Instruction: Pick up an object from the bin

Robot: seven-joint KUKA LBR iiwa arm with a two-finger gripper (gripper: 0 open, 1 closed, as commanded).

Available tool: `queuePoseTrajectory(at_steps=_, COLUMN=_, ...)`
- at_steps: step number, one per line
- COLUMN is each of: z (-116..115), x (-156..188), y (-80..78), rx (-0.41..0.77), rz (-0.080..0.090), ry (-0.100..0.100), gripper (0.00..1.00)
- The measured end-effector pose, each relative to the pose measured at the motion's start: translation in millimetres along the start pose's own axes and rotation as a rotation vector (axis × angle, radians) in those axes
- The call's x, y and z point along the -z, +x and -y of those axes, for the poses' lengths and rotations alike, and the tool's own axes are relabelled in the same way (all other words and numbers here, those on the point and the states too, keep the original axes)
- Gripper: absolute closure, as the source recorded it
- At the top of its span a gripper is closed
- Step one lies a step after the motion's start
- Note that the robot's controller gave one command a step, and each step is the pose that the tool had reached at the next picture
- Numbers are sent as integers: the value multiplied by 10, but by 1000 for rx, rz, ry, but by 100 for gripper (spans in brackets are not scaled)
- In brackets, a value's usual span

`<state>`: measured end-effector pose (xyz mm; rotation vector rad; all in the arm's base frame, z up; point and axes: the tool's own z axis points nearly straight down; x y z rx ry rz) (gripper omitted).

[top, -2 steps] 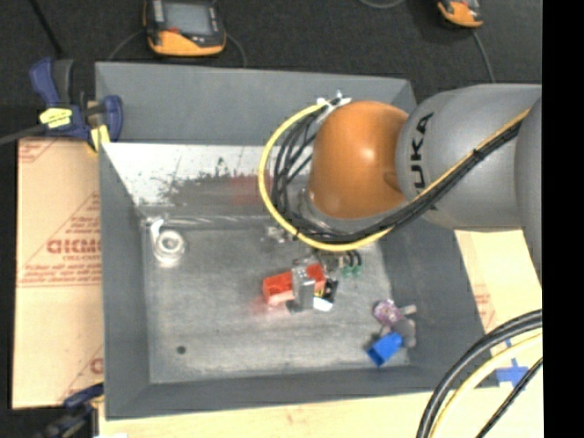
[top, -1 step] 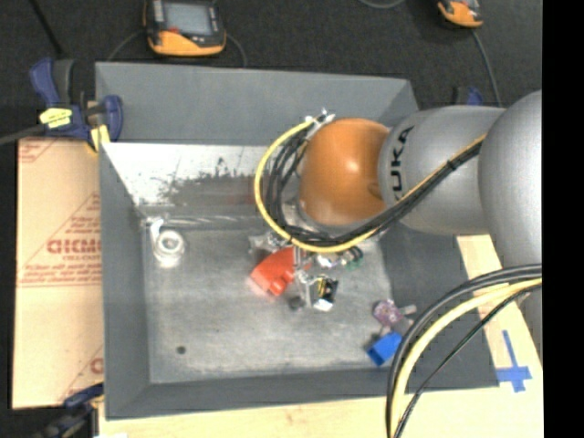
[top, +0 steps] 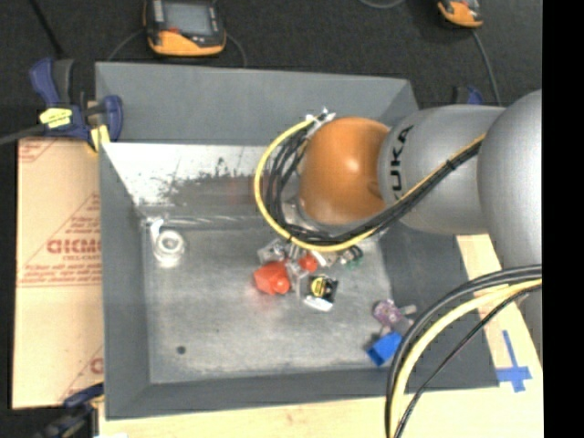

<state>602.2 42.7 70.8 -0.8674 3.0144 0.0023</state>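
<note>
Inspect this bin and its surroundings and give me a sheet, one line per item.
Surface: grey metal bin, floor scuffed, with a small dark speck at the view's lower left.
Job's things: red lump, small red piece and black-and-yellow piece, clustered mid-bin.
Clutter: clear ring at left; purple piece and blue piece at lower right, apart from the cluster.
Grippers: gripper low over the cluster, under the orange cover; whether it holds anything cannot be told.
Cables: yellow and black cables loop round the cover.
Surroundings: two orange-and-black devices on the dark floor beyond the bin.
</note>
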Motion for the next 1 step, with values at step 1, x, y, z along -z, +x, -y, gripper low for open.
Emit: queuePoseTrajectory(at_steps=1, z=-276, x=2122, y=87, rx=-57, rz=7, ry=6, gripper=100)
